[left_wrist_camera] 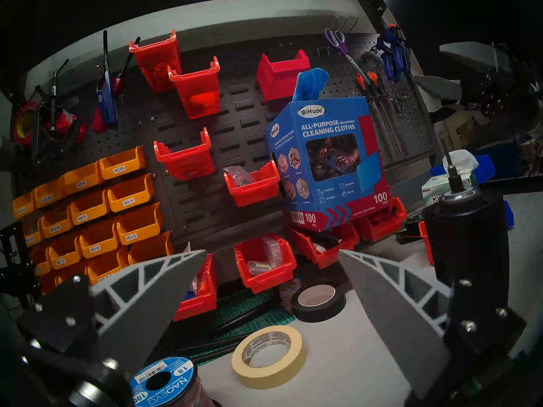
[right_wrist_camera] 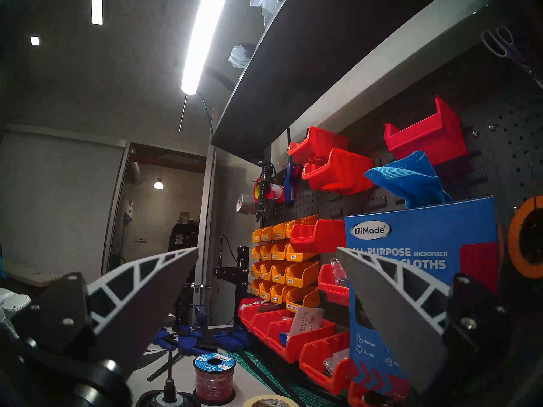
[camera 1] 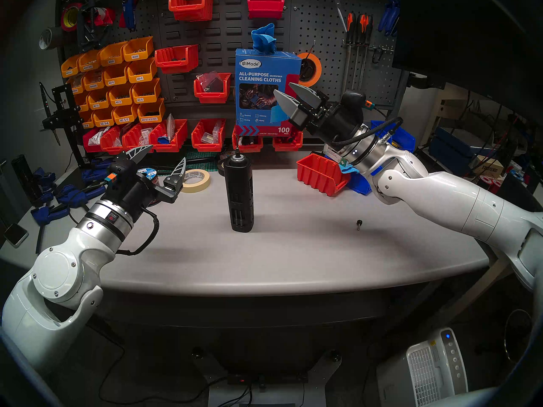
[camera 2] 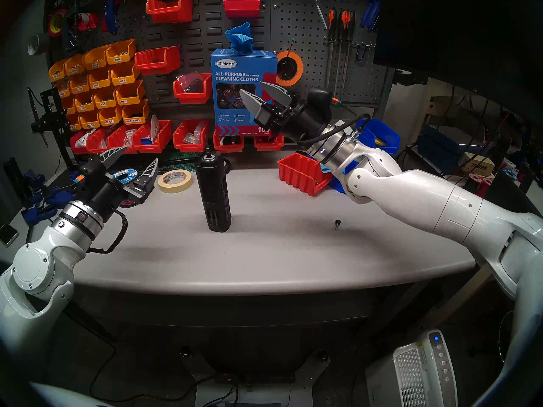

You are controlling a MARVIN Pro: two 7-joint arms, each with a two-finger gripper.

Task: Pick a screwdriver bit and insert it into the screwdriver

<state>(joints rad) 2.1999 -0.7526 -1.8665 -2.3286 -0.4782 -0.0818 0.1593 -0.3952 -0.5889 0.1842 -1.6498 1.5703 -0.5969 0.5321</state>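
A tall matte-black slotted cylindrical screwdriver [camera 1: 238,193] is seen upright on the grey tabletop [camera 1: 293,250], a slim dark metal bit [camera 1: 236,145] seated in its top socket. It is placed between the two empty end effectors, the left [camera 1: 161,159] and right [camera 1: 286,95], both spread wide.

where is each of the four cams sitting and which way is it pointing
Head stereo left: on the head, looking down at the grey table; both arms show, left gripper and right gripper with jaws open.
Head stereo right: nearly the same picture.
Left wrist: low over the table, facing the pegboard; own fingers show.
Right wrist: raised, tilted up at the pegboard and ceiling light; own fingers show.
Shared: the screwdriver with the screwdriver bit standing in its top, in all four views.
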